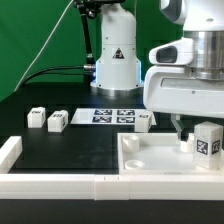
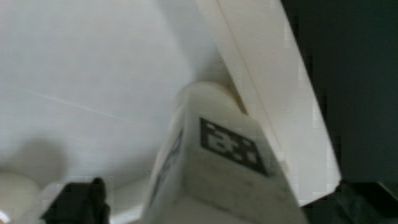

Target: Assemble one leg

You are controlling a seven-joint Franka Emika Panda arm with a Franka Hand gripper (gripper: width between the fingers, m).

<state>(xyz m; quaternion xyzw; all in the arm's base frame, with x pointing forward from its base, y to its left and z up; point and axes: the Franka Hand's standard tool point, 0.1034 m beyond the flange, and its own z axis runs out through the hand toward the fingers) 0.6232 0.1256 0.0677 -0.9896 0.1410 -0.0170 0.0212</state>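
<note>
A leg (image 1: 208, 140), a small white block with a black-and-white tag, stands on the large white panel (image 1: 150, 158) near its corner on the exterior view's right. My gripper (image 1: 195, 133) hangs right over it. In the wrist view the leg (image 2: 228, 150) lies between my fingers, close to one finger (image 2: 368, 205) and with a gap to the other. The gripper (image 2: 217, 208) is open around the leg. The leg's base is hidden.
Two more legs (image 1: 37, 118) (image 1: 57, 121) lie on the black table at the exterior view's left, and a third (image 1: 146, 120) beside the marker board (image 1: 110, 116). A white rail (image 1: 80, 186) runs along the front. The robot base (image 1: 115, 60) stands behind.
</note>
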